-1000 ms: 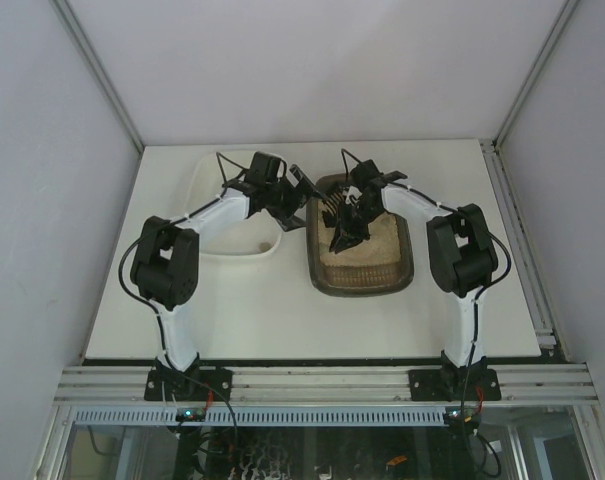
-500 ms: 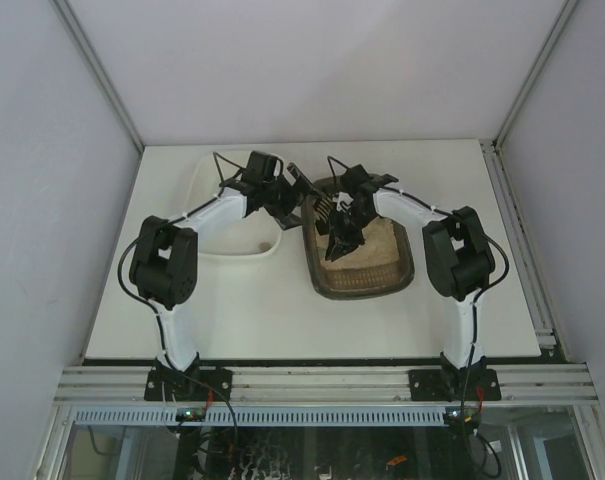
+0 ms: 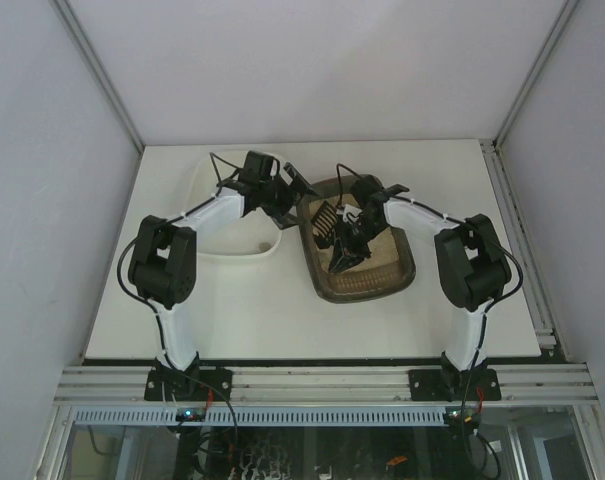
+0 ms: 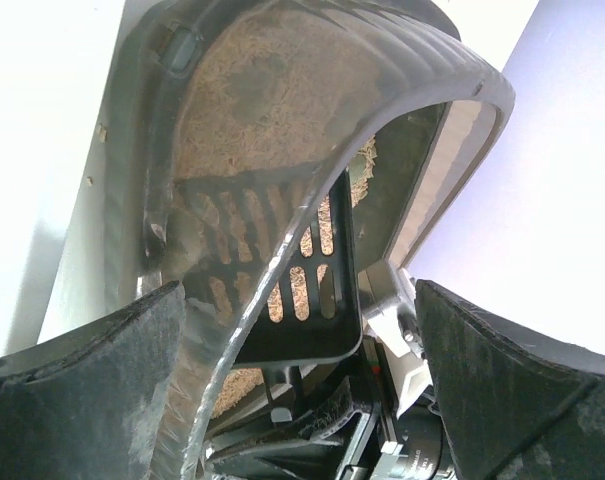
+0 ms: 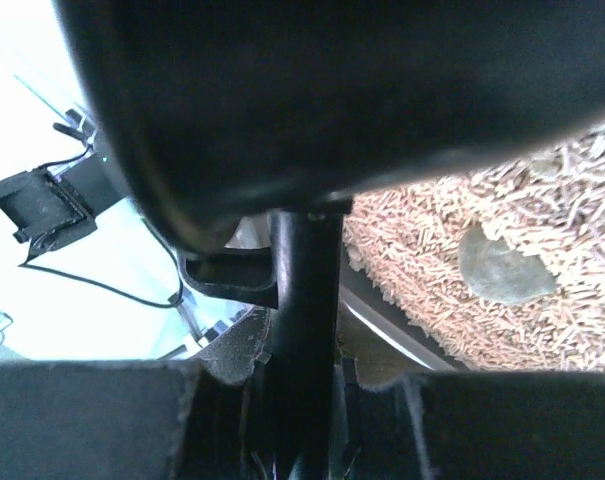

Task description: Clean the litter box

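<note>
The litter box [image 3: 387, 272] is a dark tray with beige litter [image 5: 452, 290], at mid-table. My right gripper [image 3: 350, 242] hangs over its left half, shut on the black handle [image 5: 302, 300] of a slotted scoop [image 3: 325, 217]. The scoop's dark underside [image 5: 332, 100] fills the top of the right wrist view. A grey clump [image 5: 502, 265] lies on the litter beside it. My left gripper [image 3: 294, 192] is open at the box's far left corner, and the rim [image 4: 282, 250] runs between its fingers [image 4: 82, 380]. The scoop [image 4: 302, 290] shows behind that rim.
A white tray [image 3: 217, 240] sits left of the litter box, under the left arm. White walls close in the table on three sides, and a metal rail [image 3: 527, 250] runs along its right edge.
The right gripper has carried the scoop toward the near side, its elbow swinging right. The litter box has turned slightly. The left gripper stays open at the rim.
</note>
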Controlling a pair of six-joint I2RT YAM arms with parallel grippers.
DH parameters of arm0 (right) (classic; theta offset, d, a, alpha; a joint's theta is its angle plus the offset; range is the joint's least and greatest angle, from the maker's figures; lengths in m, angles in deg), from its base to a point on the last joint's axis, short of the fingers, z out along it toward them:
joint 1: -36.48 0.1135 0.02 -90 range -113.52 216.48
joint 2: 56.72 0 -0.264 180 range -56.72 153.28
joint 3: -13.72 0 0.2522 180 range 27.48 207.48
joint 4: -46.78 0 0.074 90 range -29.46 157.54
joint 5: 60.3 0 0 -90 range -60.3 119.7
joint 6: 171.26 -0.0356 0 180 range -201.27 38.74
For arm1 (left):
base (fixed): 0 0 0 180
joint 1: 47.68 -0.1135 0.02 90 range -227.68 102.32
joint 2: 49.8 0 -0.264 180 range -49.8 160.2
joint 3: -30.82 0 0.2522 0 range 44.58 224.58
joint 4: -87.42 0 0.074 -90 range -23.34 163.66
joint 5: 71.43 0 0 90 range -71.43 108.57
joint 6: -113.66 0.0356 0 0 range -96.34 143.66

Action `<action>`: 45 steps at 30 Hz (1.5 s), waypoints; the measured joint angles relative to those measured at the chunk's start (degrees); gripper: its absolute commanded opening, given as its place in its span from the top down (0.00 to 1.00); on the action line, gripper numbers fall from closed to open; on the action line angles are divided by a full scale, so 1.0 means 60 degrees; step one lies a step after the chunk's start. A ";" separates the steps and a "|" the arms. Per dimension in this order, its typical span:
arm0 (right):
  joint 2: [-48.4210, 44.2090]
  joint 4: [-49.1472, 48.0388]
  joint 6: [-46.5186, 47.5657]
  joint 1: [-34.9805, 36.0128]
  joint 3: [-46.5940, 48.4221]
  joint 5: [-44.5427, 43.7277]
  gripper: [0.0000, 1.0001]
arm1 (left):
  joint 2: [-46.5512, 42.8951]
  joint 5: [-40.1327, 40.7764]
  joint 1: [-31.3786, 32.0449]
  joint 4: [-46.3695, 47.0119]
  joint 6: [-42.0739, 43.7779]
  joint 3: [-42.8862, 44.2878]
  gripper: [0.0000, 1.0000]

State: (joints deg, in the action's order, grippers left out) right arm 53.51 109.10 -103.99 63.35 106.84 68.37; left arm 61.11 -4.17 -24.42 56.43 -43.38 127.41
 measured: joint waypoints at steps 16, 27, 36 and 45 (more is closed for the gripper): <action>0.0408 -0.2146 -0.1173 -0.0270 -0.0678 0.2291 1.00 | 0.0073 0.0004 -0.0113 0.0036 -0.0007 -0.0055 0.00; -0.0251 -0.3723 -0.1756 -0.1122 -0.2437 0.3464 1.00 | 0.0073 -0.0197 -0.0182 0.0073 0.0178 -0.0084 0.00; -0.3115 -0.3555 -0.1778 -0.1392 -0.3697 0.2954 1.00 | -0.0109 0.0018 -0.0262 -0.0765 0.1377 0.0044 0.00; -0.5115 -0.5136 -0.2226 -0.1548 -0.6175 0.2546 1.00 | -0.4167 0.0335 -0.1151 -0.1883 0.3905 -0.0346 0.00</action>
State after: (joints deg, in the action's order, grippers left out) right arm 22.82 78.28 -117.34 54.06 69.79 83.65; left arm 36.11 -2.16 -31.32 45.13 -19.95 125.33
